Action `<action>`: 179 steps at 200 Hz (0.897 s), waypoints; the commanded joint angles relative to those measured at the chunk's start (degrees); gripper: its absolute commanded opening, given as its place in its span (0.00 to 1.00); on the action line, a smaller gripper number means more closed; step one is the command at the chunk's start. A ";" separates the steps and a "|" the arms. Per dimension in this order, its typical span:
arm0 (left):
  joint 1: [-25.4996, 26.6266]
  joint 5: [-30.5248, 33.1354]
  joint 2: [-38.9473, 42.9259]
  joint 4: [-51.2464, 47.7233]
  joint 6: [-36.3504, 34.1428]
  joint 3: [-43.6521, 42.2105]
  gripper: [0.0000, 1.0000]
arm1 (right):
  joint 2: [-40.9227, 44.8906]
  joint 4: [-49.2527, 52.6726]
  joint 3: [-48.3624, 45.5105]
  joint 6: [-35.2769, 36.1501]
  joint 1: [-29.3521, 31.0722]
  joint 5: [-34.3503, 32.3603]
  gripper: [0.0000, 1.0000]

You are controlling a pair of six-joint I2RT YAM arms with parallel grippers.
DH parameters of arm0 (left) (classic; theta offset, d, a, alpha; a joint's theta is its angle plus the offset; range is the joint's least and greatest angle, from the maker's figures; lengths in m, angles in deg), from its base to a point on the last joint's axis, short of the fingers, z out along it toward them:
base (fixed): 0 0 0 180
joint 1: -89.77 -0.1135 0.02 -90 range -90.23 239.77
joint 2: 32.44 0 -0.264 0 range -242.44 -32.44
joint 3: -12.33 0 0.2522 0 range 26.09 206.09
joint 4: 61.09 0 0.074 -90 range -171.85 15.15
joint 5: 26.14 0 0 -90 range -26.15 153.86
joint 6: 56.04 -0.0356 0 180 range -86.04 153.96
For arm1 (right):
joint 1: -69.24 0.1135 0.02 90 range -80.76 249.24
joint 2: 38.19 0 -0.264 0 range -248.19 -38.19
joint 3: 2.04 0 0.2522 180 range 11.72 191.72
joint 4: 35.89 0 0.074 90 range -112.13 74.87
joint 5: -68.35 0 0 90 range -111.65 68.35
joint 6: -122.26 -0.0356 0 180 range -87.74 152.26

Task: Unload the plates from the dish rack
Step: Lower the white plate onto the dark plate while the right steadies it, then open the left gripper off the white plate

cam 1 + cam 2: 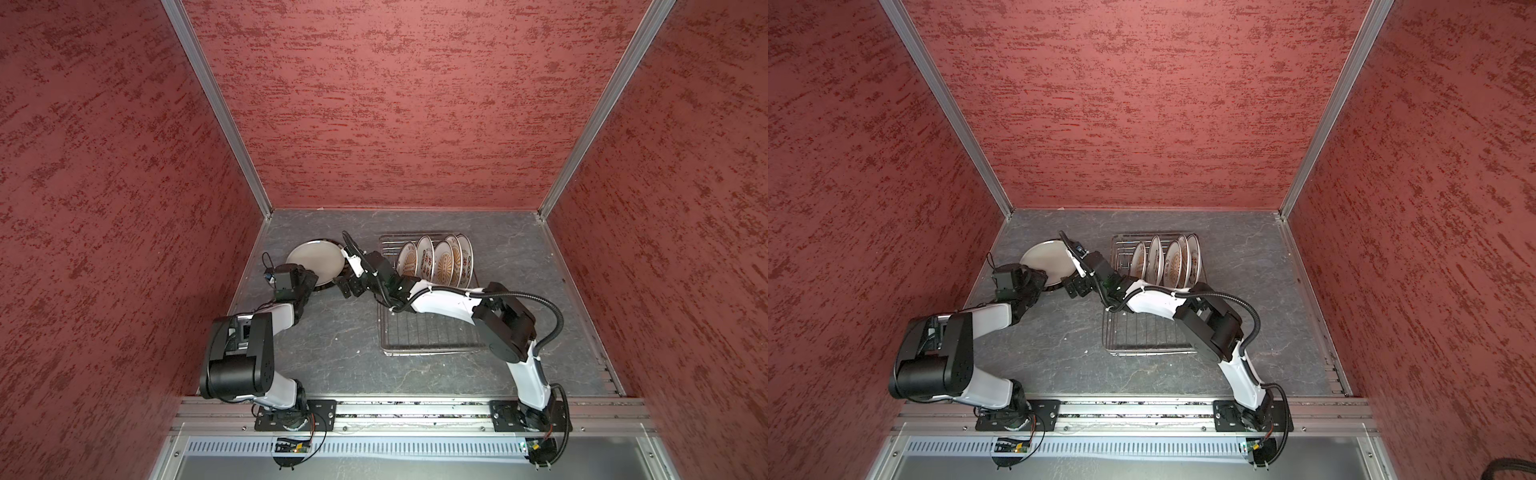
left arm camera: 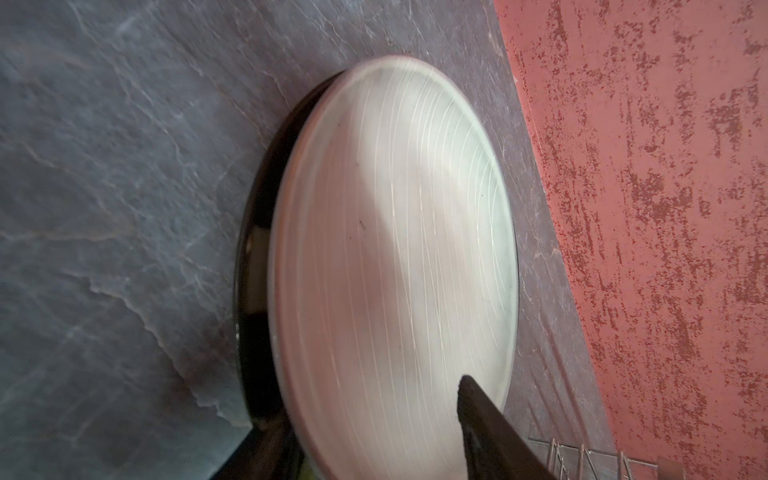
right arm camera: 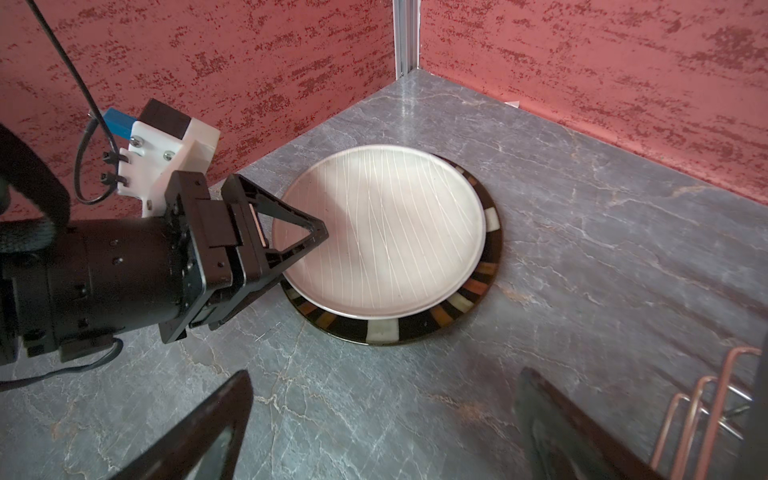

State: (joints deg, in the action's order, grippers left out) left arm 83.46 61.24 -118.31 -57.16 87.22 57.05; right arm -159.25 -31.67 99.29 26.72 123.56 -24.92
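Note:
A large off-white plate [image 3: 382, 232] with fine lines lies flat on a dark-rimmed striped plate [image 3: 415, 328] at the table's back left, in both top views [image 1: 316, 257] [image 1: 1046, 259]. My left gripper [image 3: 305, 253] is open, its jaws standing above and below the off-white plate's near rim [image 2: 395, 249]. Several small patterned plates [image 1: 440, 262] stand upright in the far end of the silver wire dish rack [image 1: 428, 336]. Between the stack and the rack my right gripper [image 3: 384, 382] hovers open over bare table, holding nothing.
The grey stone tabletop [image 1: 340, 340] is boxed in by red textured walls on three sides. The plate stack sits close to the back-left corner post [image 3: 405, 37]. The right arm [image 1: 449, 301] stretches across the rack's middle. Rack prongs [image 3: 706, 407] stand beside the right gripper.

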 commanded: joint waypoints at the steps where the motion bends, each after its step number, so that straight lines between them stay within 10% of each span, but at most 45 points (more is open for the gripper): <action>1: 0.15 1.29 0.91 0.54 -1.31 -0.45 0.60 | 2.29 -1.36 -0.79 0.56 0.43 -1.14 0.99; 179: 0.50 2.76 3.70 1.64 -0.59 -4.04 0.58 | 2.86 -1.53 -1.65 0.48 0.43 -1.06 0.99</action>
State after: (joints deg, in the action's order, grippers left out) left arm 84.25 63.80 -115.38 -56.90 86.67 54.51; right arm -159.14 -31.85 98.39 26.69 123.56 -24.94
